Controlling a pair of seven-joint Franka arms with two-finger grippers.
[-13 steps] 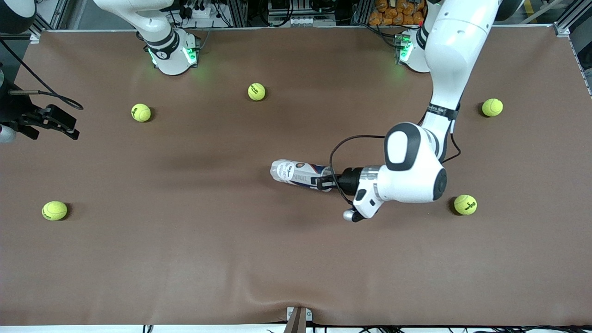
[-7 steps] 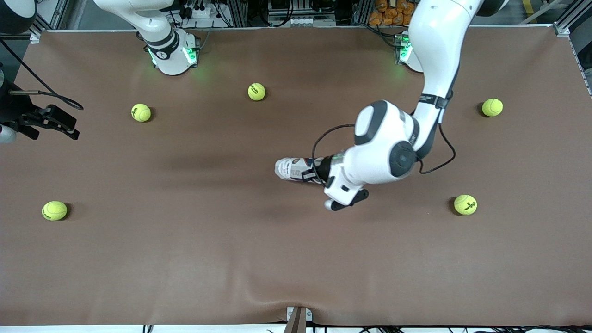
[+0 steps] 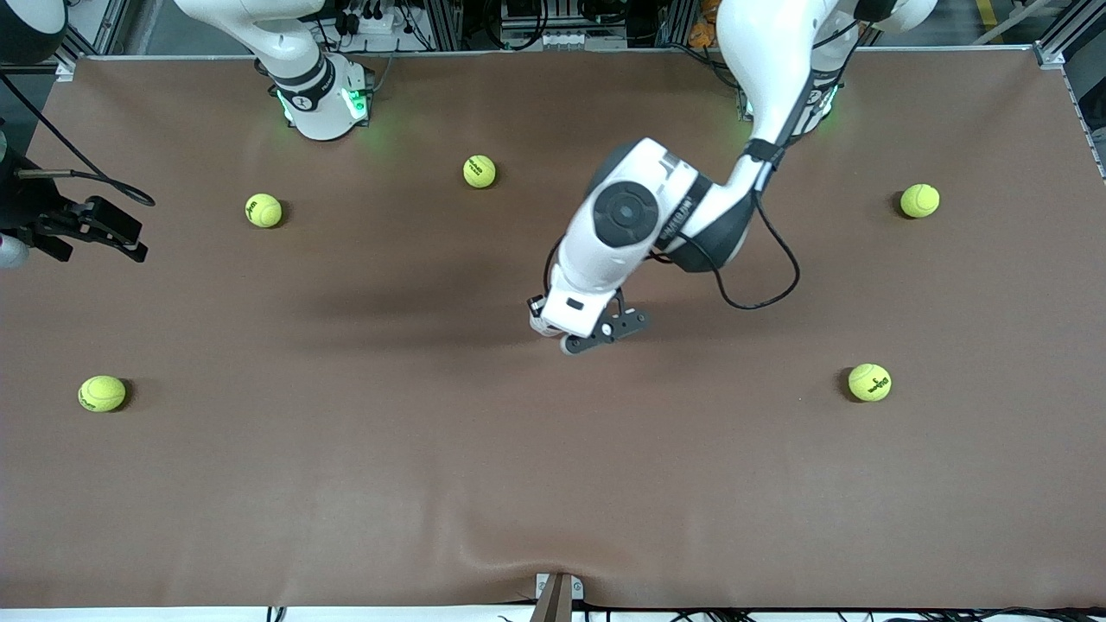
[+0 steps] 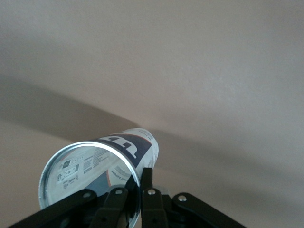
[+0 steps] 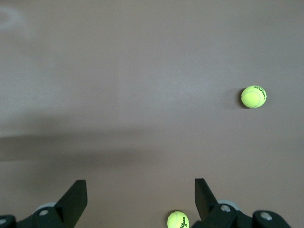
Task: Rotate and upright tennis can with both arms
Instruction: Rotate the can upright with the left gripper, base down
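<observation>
Front view: left arm (image 3: 760,78) reaching from its base at the table's top edge down toward mid-table, wrist bent over so the left gripper (image 3: 553,324) sits almost hidden beneath it. Left wrist view: fingers (image 4: 147,190) pinched shut on the silvery rim of the tennis can (image 4: 102,164), one finger inside the open mouth and one outside; can tilted, its closed end held clear of the brown table (image 4: 213,71), its white and navy label facing up. From the front, only a sliver of the can peeking out at the wrist, near the middle of the table and well apart from every edge. Right arm (image 3: 285,52) waiting folded at its base; right gripper (image 3: 91,229) held up over the table edge at the right arm's end, fingers (image 5: 76,199) spread wide with nothing between them, as seen from the right wrist. Five tennis balls (image 3: 479,171) scattered on the table: two toward the top edge, one near each end lower down, and one close to the edge at the left arm's end.
</observation>
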